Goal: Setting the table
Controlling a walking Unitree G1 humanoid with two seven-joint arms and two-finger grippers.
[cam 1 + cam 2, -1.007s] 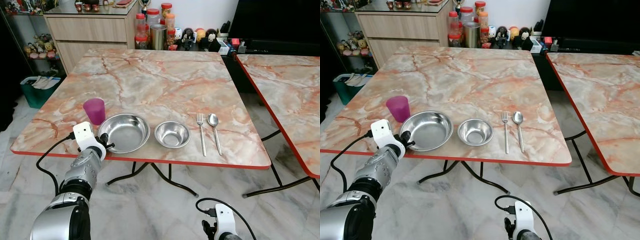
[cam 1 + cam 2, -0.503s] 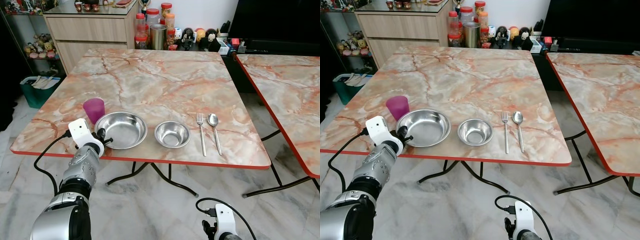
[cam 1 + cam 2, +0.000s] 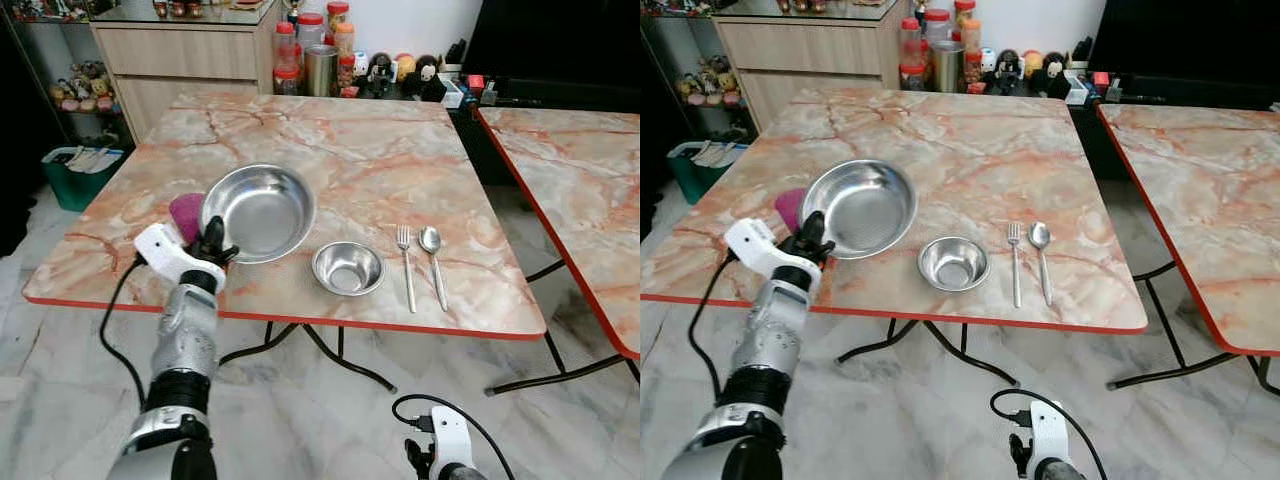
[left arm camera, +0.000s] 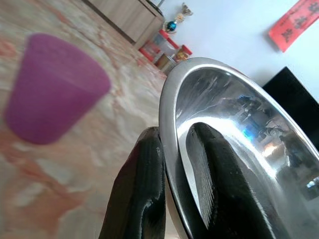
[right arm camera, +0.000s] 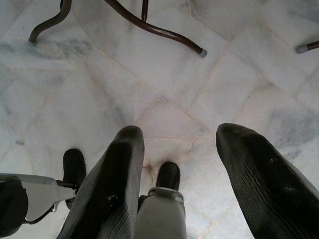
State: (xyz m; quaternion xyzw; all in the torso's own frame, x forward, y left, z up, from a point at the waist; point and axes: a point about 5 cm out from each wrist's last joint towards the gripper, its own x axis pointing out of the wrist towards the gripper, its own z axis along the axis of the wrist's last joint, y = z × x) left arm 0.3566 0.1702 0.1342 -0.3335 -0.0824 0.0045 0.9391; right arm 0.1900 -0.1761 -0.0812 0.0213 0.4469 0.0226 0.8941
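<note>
The right gripper (image 5: 174,164) hangs idle low over the marble floor (image 5: 164,74), its fingers (image 5: 107,189) spread apart with nothing between them.

Take the small steel bowl (image 3: 347,267) on the marble bench (image 3: 350,150) as the landmark. To its left and nearer the bench's front edge, the left gripper (image 3: 213,247) has its fingers (image 4: 137,199) clamped on the near rim of the large steel bowl (image 3: 258,211), one finger outside the wall and one inside. That large bowl is lifted and tilted, its open face leaning back toward the robot, above the bench to the left of and a little beyond the small bowl. Just behind the left gripper, partly hidden by the large bowl, stands the purple cup (image 3: 186,215). To the small bowl's right lie the fork (image 3: 404,265) and then the spoon (image 3: 432,262), side by side.

The step in hand appears to be carrying the large bowl to its place. A rim pinch on a smooth, tilted steel wall may slip, so the grip should stay firm and the wrist should level out before lowering. The swing should clear the cup, which looks light enough to tip. Setting the base down flat, then parting the fingers, would likely avoid a clatter or a skid.

Far beyond, jars (image 3: 298,45) stand against the wall.
</note>
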